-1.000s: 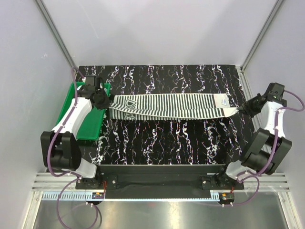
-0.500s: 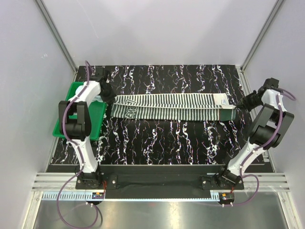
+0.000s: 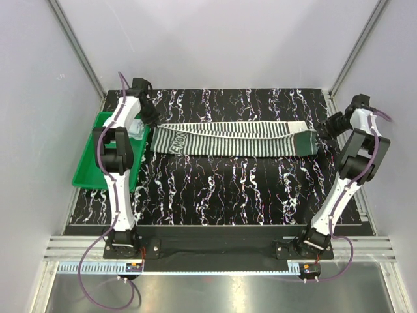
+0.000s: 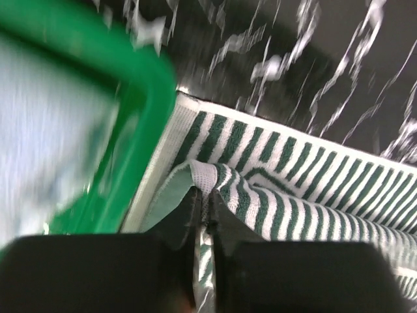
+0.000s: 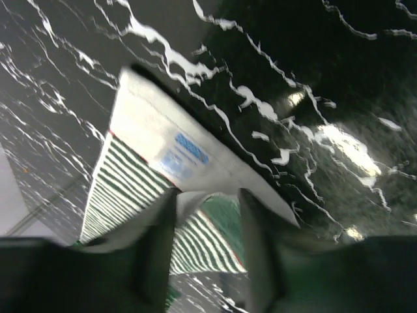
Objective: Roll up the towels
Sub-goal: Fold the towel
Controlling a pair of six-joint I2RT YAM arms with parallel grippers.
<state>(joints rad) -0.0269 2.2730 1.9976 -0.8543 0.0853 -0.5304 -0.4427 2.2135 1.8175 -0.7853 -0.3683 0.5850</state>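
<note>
A black, white-veined table [image 3: 228, 189] is boxed in by pale walls. Across its far half the striped towel [image 3: 234, 138] is laid out flat as a long band, parallel to the far edge. One end lies against the tray [image 3: 98, 166] at the left edge and the other near the right edge. It appears to be folded lengthwise, with a patterned panel at the left end and a plain hem with a small label [image 5: 184, 151] at the right. It is not yet rolled.

The cloth is judged soft, light and limp. It is expected to sag and bunch wherever it is left unsupported, and a roll is likely to skew or loosen unless an end is carried evenly. A short end, taken at its corners, is judged the best hold, with the first turn made tight.

A fold at the left end is pinched by the left gripper [image 4: 202, 195], whose jaws are seen nearly together with cloth in the slit. The right gripper [image 5: 207, 195] is held low over the right end with its jaws apart. The hem lies between and beneath the fingers, and no clamping is seen.

Inside the tray a pale, blurred mass is made out and is taken to be the blue towel [image 4: 45, 130]. Its state cannot be told.
</note>
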